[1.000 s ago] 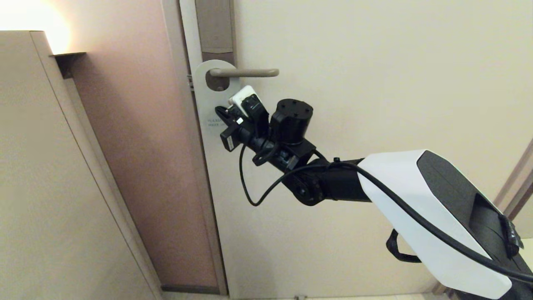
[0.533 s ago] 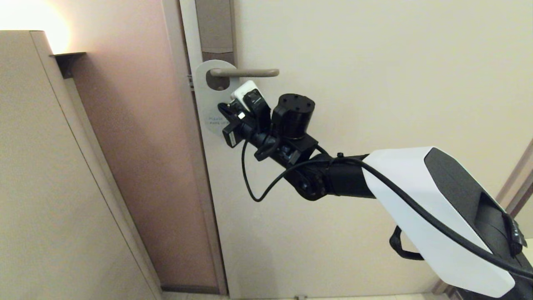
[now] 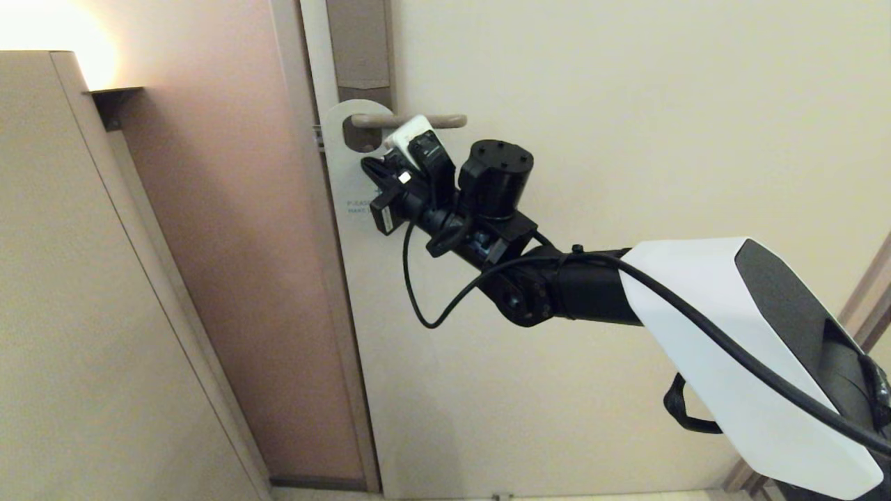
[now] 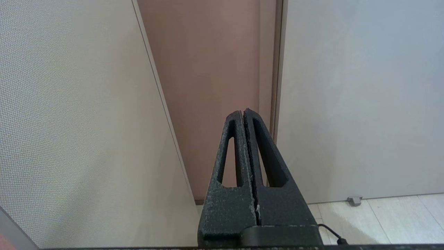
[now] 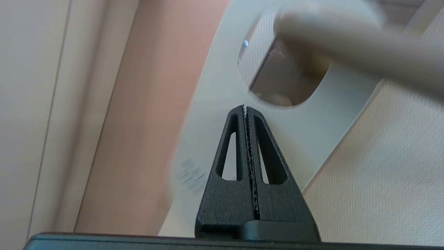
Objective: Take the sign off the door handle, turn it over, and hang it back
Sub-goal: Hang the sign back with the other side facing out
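Pressed together along the whole serrated seam at the right gripper point(image 5: 245, 108), with nothing seen between the two blades. Aimed up and into the door, at the end of an arm reaching across from the robot's right. Pointed straight at the white face of the sign point(image 5: 215, 104), just under the rim of its oval hole; touching that face or merely close to it, impossible to say from here. Seen broadside rather than edge-on from the right wrist, so most likely not pinched. Hung on the door handle point(image 3: 445, 121), with the lever passing through the hole and the printed lines facing out into the room. Hanging flat beside the door's edge, below the tall brown backplate point(image 3: 358, 42), as a card left to its own weight would. Closed blades at a flat face suggest a nudge or a probe, not a grasp; to lift the card off the lever's rounded end, would need opening and taking an edge. Whether the turning-over is yet to come or already done, not readable from the white side alone. Farther out, shut likewise at the left gripper point(image 4: 244, 111), parked low and looking at the wall corner and the floor point(image 4: 381, 215), clear of the work.
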{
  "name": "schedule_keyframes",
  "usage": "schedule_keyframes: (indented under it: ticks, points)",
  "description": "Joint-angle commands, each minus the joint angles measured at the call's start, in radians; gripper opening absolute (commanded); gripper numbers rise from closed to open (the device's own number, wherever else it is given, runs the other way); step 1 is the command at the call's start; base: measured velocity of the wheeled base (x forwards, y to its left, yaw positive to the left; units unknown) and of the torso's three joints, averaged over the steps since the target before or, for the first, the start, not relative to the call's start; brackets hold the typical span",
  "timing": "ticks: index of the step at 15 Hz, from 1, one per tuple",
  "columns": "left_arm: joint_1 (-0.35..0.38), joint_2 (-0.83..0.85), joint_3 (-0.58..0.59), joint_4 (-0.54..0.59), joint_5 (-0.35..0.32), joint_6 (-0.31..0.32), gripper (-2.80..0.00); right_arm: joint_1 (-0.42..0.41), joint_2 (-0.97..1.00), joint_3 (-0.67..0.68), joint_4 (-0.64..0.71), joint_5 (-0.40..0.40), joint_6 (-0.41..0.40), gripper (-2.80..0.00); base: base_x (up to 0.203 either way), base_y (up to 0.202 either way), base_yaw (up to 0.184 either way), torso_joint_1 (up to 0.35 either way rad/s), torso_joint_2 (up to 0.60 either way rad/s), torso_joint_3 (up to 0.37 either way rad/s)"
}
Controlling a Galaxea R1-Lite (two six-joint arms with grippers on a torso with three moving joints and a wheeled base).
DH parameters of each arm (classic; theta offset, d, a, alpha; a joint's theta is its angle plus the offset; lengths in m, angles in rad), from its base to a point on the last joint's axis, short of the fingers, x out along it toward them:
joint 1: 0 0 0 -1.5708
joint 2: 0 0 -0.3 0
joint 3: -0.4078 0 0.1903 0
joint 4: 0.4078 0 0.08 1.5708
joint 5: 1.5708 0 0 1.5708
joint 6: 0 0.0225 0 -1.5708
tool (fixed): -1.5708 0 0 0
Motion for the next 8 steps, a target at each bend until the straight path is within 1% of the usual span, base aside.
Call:
schedule_keyframes:
  ticks: [1,4,8]
  points:
    - [0.0,0.001,0.0,0.0,0.0,0.001,-2.8,0.002,-0.018,0.0,-0.004,0.002,-0.002,-2.8,0.0,0.0,0.0,0.0,0.0,0.0]
    - [0.0,0.001,0.0,0.0,0.0,0.001,-2.8,0.004,-0.019,0.0,0.027,-0.002,-0.003,-2.8,0.0,0.0,0.0,0.0,0.0,0.0]
    - [0.0,0.001,0.0,0.0,0.0,0.001,-2.8,0.004,-0.018,0.015,0.03,-0.006,-0.005,-2.8,0.0,0.0,0.0,0.0,0.0,0.0]
